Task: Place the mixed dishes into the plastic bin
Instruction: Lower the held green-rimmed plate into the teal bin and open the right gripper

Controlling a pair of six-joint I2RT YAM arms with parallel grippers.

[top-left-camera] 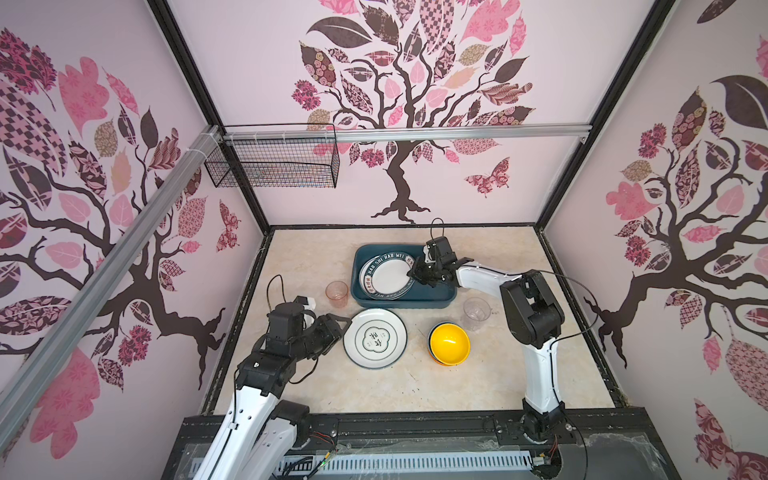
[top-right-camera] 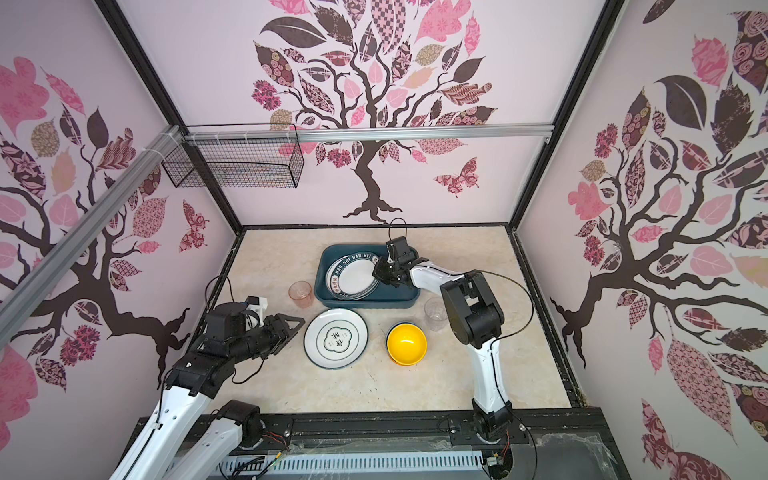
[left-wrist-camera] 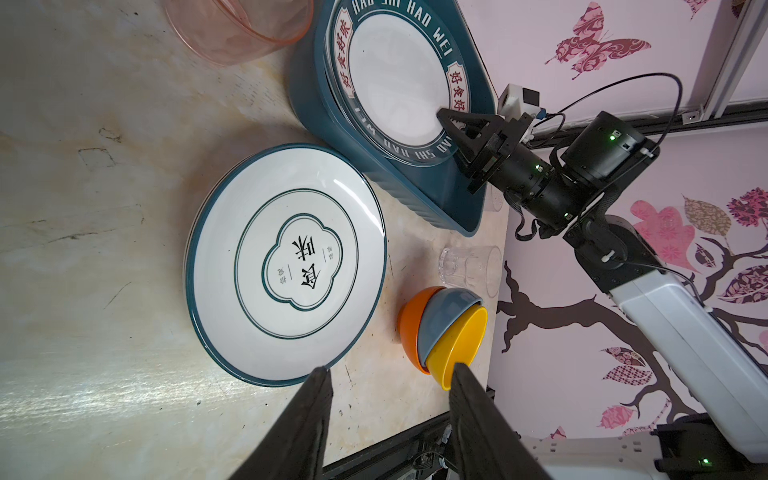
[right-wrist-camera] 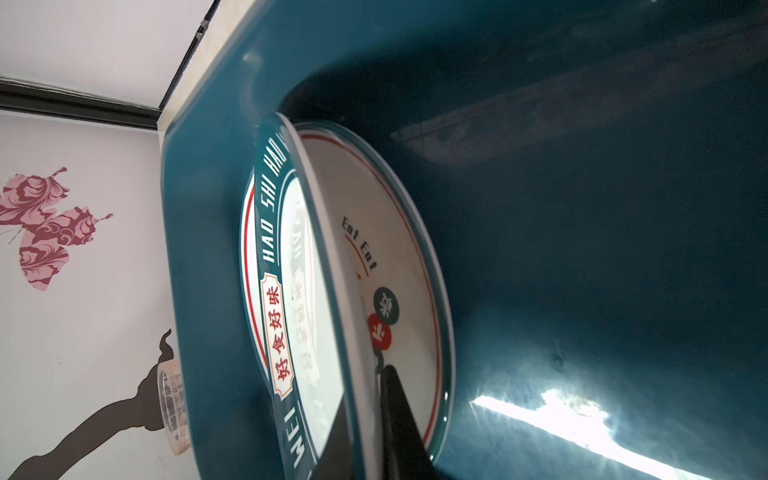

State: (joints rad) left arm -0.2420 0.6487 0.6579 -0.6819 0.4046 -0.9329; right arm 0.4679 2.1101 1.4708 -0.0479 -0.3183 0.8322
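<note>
Bin (top-left-camera: 399,302) sits at the back of the table (top-left-camera: 316,386), dark teal, and there are two plates in it already: the lettered plate (top-left-camera: 388,276) on top, overlapping a second plate (right-wrist-camera: 395,232) with a thin red ring. Over on the right, the right gripper (top-left-camera: 412,274) reaches across the bin's right end with its jaws clamped on the lettered plate's rim. The right wrist view shows one finger above that edge and one below, and the gripped side is tipped up a little off the plate beneath. Now the left: the left gripper (left-wrist-camera: 390,370) hovers well above the table with its jaws apart and nothing between them, just beside the left edge of the crest plate (top-left-camera: 375,338). That one is white with a teal rim and black characters in the middle, and it lies flat on the table just in front of the bin. Right of it is the stack of bowls (top-left-camera: 449,341), yellow nested in blue nested in orange. A pinkish cup (top-left-camera: 337,293) stands upright just left of the bin, and a clear cup (top-left-camera: 476,312) stands near the bin's front right corner. A wire basket (top-left-camera: 274,162) hangs from the rail up on the back wall.
</note>
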